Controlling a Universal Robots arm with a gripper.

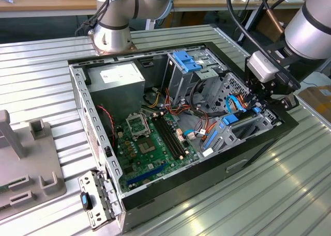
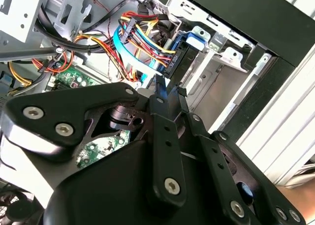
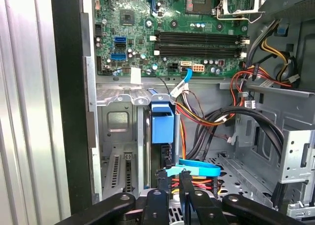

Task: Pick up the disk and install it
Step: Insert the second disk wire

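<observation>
Task stage: we judge the install far along. The disk [image 3: 162, 124] is off the bench and stands on edge inside the metal drive bay [image 3: 118, 136]. We cannot see whether it is pushed fully home.
Done: pickup and carry to the bay, judging by how things lie.
Left: final seating and release, as far as we can judge. No cable is visibly plugged into the disk.
Disk position: just beside the motherboard [image 3: 167, 23], past its edge with the long black memory slots, upright in the bay.
Gripper position: the gripper [image 3: 173, 178] hangs over the bay on the side away from the motherboard, near the disk's outer end.
Jaws: we cannot tell whether they pinch the disk or merely stand at it.
Disk material: bright blue moulded plastic carrier, smooth and boxy at the near end, with a dark flat body behind it.
Bay material: thin stamped sheet steel, dull grey, perforated and slotted, with folded tabs.
Motherboard texture: green lacquered board, densely studded with small parts and sockets.
Cables: a flat light-blue ribbon [image 3: 197, 167] and bundled red, yellow and orange wires [image 3: 211, 119] lie alongside the bay, near the gripper.
Gripper build: matte black angular links with bright screw heads.
</observation>
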